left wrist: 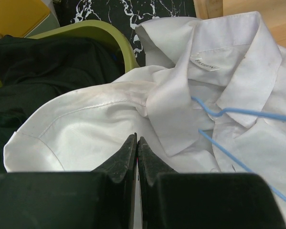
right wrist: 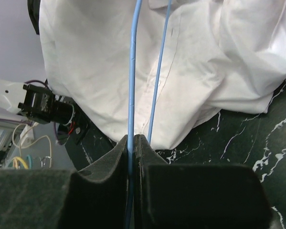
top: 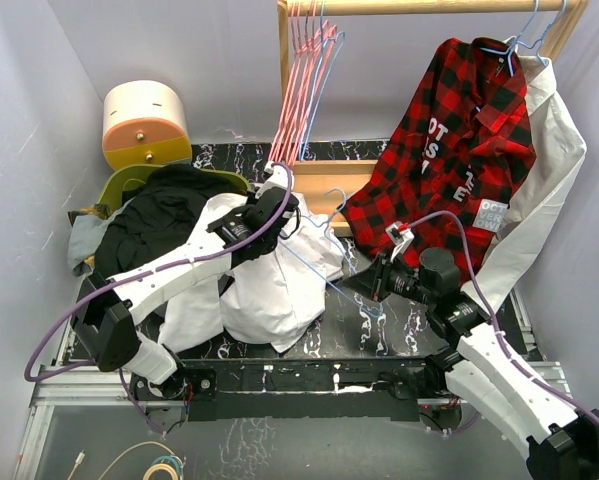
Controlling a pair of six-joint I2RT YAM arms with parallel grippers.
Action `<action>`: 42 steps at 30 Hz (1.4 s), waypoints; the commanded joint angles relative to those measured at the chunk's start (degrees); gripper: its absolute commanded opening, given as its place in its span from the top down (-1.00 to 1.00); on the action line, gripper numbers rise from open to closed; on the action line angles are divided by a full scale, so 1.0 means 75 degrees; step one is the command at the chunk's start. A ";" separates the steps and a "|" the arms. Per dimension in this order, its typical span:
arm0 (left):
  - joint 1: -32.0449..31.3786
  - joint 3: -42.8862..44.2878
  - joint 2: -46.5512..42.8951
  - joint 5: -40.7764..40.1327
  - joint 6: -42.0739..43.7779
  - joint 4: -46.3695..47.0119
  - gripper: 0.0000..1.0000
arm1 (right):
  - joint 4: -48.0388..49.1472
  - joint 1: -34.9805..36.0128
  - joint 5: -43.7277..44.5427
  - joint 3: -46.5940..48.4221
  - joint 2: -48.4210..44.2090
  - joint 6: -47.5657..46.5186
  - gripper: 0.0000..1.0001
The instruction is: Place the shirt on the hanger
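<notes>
White shirt (top: 279,290) is laid crumpled on the black marbled table (top: 359,338), light blue hanger (right wrist: 132,71) pinched by the right gripper (right wrist: 131,143) and run to its collar, left gripper (left wrist: 137,143) pressed together over one shoulder; insertion judged under way, shoulder to be spread next; plaid shirt (top: 449,150) hung on rail (top: 429,7) behind.
</notes>
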 commanded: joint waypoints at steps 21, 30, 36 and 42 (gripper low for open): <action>-0.0099 0.0212 0.1152 0.0359 -0.0626 -0.0375 0.79 | 0.5525 -0.0013 -0.0836 -0.1870 0.0551 0.2304 0.85; -0.0094 0.0394 0.0908 0.1091 -0.0856 -0.0647 0.34 | 0.5050 -0.0015 -0.0727 -0.1881 0.0307 0.1935 0.84; -0.0095 0.0904 0.0710 0.1272 -0.1099 -0.0968 0.00 | 0.5019 -0.0014 -0.0741 -0.1948 0.0364 0.1897 0.85; -0.0099 0.1494 0.0879 0.2122 -0.1132 -0.1512 0.02 | 0.4960 -0.0017 -0.0777 -0.1927 0.0394 0.1876 0.84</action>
